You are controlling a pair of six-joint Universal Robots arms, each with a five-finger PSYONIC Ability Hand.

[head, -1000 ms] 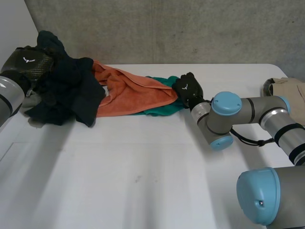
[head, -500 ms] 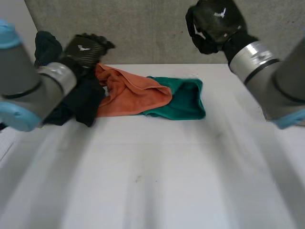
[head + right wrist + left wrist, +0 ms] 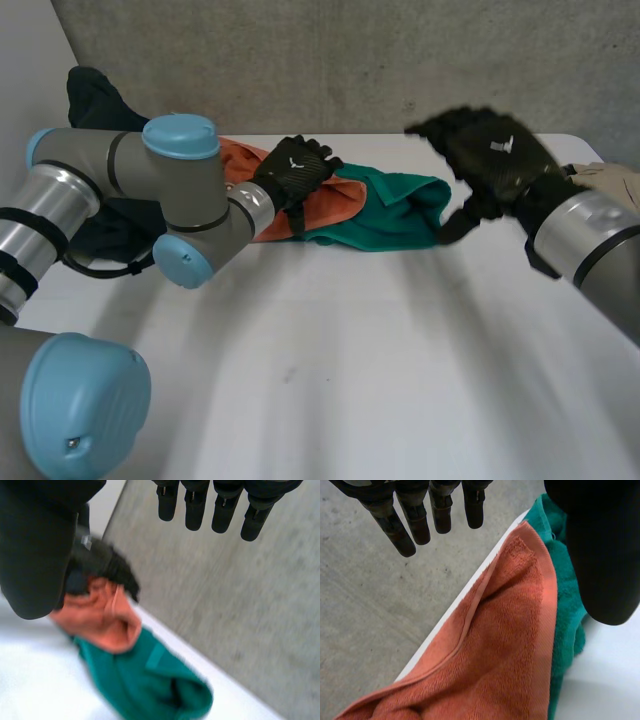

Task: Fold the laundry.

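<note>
- You see only part of the dark clothes (image 3: pixel 92 88) at the far left corner of the table (image 3: pixel 330 380). The left arm (image 3: pixel 130 165) hides the rest, so it is not clear how many pieces there are.
- The beige cloth (image 3: pixel 615 180) at the right edge is cut off, and the right arm (image 3: pixel 590 235) partly covers it.
- The orange towel (image 3: pixel 332 205) lies along the far edge, and the left hand (image 3: pixel 293 173) hides its middle.
- In the left wrist view the fingers (image 3: pixel 415 522) are straight and the thumb stands apart, so this hand is open and holds nothing. You cannot tell if the palm touches the towel.
- The green towel (image 3: pixel 405 205) lies bunched along the far edge, and the orange one covers its left end.
- The right hand (image 3: pixel 495 160) is blurred, near the right end of the green towel.
- In the right wrist view its fingers (image 3: pixel 222 505) are straight and far from the thumb. It is also open, with nothing in it.
- From the towels to the near edge, the wide white surface gives you room to move.
</note>
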